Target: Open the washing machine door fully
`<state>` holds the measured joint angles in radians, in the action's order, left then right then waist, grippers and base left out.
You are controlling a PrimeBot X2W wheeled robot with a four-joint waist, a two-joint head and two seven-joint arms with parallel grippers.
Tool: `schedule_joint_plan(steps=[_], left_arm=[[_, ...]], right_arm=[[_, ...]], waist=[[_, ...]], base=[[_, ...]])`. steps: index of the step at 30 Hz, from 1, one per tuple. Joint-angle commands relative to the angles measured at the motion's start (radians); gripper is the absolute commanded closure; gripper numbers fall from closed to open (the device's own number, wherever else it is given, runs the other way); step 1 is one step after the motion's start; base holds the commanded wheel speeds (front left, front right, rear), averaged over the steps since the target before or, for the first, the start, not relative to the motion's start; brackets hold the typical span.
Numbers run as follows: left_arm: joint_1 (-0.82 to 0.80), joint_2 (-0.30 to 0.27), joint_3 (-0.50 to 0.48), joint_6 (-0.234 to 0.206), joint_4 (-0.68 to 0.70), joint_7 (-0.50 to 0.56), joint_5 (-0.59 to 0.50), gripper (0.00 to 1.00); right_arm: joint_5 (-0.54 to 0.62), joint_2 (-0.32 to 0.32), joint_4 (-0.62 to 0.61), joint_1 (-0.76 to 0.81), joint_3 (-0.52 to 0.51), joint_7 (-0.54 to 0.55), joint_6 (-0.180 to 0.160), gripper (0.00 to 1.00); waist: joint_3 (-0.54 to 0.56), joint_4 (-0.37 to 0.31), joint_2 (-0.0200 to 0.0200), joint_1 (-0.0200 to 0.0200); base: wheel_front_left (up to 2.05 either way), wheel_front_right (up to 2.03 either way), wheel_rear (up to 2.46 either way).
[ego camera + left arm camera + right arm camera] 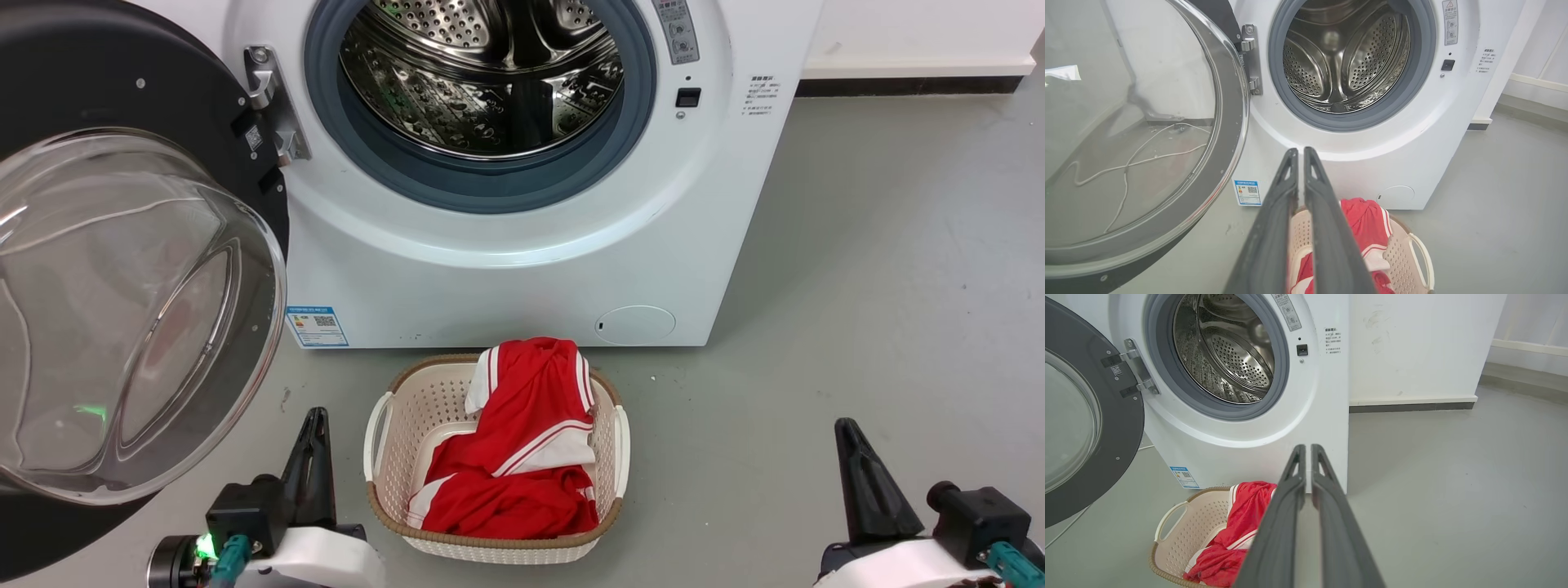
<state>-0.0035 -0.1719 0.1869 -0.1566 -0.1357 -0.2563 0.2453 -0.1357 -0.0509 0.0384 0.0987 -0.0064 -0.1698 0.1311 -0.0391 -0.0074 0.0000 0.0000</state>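
The washing machine door (122, 310) stands swung open at the left of the head view, hung on a metal hinge (273, 106) beside the drum opening, its clear glass bowl bulging toward the camera inside the black rim. The white washing machine (506, 278) shows its steel drum (482, 73), ringed by a blue-grey rubber seal (490, 184).

On the grey floor (857, 286) just in front of the machine sits a cream laundry basket (384, 441) holding a red and white garment (522, 441).

The left gripper (314, 420) hangs low between door and basket, touching neither. Its jaws are drawn together to a thin slit (plain in the left wrist view) and hold nothing. The right gripper (849, 429) hangs well to the right of the basket over bare floor, its jaws likewise nearly together and empty.
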Motion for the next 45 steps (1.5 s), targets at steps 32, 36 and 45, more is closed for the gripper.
schedule_joint_plan(steps=[32, 36, 45], left_arm=[[-0.055, 0.036, -0.108, 0.115, -0.035, 0.133, 0.549, 1.00], [-0.059, 0.040, -0.119, 0.126, -0.039, 0.148, 0.602, 1.00], [-0.066, 0.049, -0.142, 0.149, -0.049, 0.177, 0.715, 1.00]], right_arm=[[-0.615, -0.031, 0.070, -0.091, -0.003, 0.080, 0.000, 1.00], [-0.674, -0.032, 0.078, -0.097, -0.006, 0.089, 0.000, 1.00], [-0.797, -0.035, 0.096, -0.115, -0.011, 0.110, 0.000, 1.00]], waist=[[0.009, 0.002, 0.0000, 0.0000], [0.011, 0.002, 0.0000, 0.0000], [0.013, 0.003, 0.0000, 0.0000]], base=[[0.00, 0.00, 0.00], [0.00, 0.00, 0.00], [0.00, 0.00, 0.00]])
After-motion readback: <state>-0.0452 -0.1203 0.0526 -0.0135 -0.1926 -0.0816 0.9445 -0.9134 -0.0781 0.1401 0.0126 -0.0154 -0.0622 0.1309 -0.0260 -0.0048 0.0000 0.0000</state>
